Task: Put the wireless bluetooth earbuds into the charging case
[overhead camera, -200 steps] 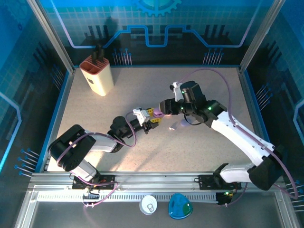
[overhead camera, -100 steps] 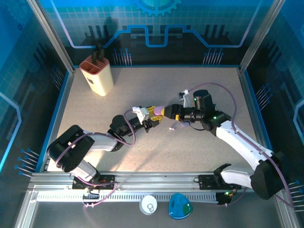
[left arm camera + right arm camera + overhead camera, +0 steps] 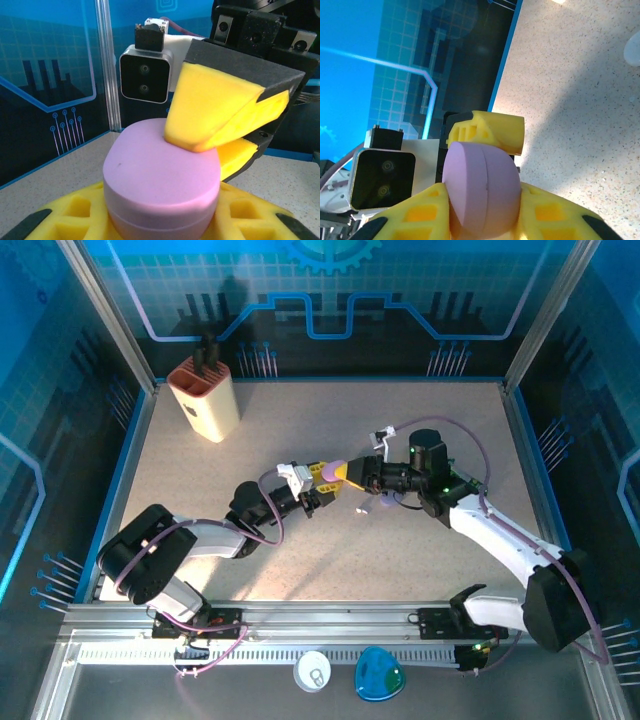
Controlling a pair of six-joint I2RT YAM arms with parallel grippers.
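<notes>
I have two pincers, and they meet just above the middle of the speckled beige table (image 3: pixel 200 490). Between them is a lavender pebble-shaped plastic case (image 3: pixel 160 175), lifted off the tabletop with its lid closed.

My left pincer (image 3: pixel 320 480) reaches in from the lower left of the overhead view. It is closed narrow on the lower half of the case, whose bottom sits between its yellow foam pads (image 3: pixel 75 210).

My right pincer (image 3: pixel 350 475) comes in from the right. In the left wrist view, its upper yellow finger (image 3: pixel 215 107) presses down on the top of the lid, and the lower finger sits at the case's far side. In the right wrist view, the case is wedged between my two right-hand pads and touches both, so this pincer is clamped on it too.

A tiny pale plastic earbud (image 3: pixel 365 508) lies on the table, just below and to the right of where the pincers meet. It is apart from the case and too small to make out in detail. A second pale speck (image 3: pixel 390 498) lies beside it, close under my right arm, and I cannot tell what it is.

A beige slotted holder (image 3: pixel 205 400) stands in the upper left of the table, well apart from everything else.
</notes>
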